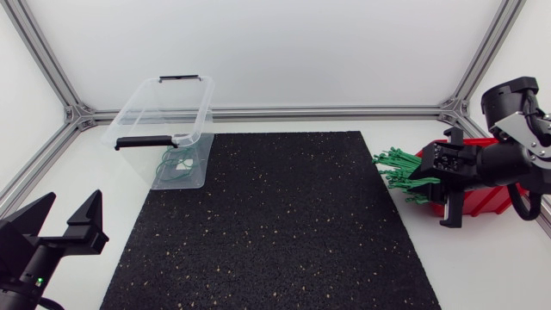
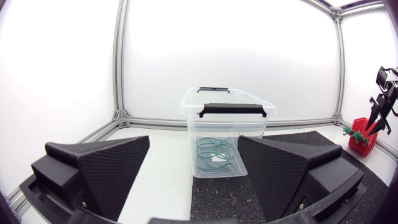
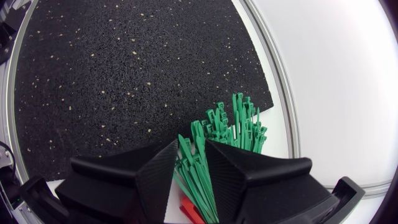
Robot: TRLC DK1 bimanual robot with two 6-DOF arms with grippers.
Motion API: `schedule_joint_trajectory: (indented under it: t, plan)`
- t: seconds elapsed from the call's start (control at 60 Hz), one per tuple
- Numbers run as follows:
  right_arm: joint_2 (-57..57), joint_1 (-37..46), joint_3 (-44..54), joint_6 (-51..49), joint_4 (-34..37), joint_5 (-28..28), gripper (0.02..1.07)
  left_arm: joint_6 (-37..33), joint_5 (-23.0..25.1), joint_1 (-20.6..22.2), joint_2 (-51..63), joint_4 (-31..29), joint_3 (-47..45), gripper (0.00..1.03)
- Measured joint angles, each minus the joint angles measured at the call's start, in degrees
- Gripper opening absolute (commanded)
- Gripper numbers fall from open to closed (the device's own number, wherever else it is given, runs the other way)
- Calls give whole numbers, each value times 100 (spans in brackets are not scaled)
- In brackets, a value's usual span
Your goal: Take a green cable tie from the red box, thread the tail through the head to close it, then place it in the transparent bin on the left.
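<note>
A bundle of green cable ties [image 1: 398, 168] fans out of the red box [image 1: 482, 200] at the table's right. My right gripper [image 1: 424, 182] reaches into it from the right. In the right wrist view the fingers [image 3: 155, 171] press a few green ties [image 3: 194, 171] between them, and other ties [image 3: 239, 121] spread out ahead; my right gripper [image 3: 191, 149] is shut on them. The transparent bin [image 1: 142, 110] stands at the back left with closed green ties [image 1: 176, 168] inside. My left gripper [image 1: 67, 222] rests open at the front left, facing the bin [image 2: 227, 99].
A black speckled mat [image 1: 267, 224] covers the table's middle, between the bin and the red box. Aluminium frame rails [image 1: 284, 112] run along the back and sides. The bin has black handles [image 1: 142, 140] on its rim.
</note>
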State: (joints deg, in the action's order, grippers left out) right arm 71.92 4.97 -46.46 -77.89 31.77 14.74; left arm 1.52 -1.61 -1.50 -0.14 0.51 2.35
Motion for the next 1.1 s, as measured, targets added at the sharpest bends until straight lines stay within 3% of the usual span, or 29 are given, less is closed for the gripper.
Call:
schedule_joint_trajectory:
  t: [0.3, 1.1]
  plan:
    - [389, -44, 55, -39, -350, -151, 31, 0, 0, 0, 0, 0, 0, 99]
    - [511, -37, -57, -146, -372, -256, 23, 0, 0, 0, 0, 0, 0, 99]
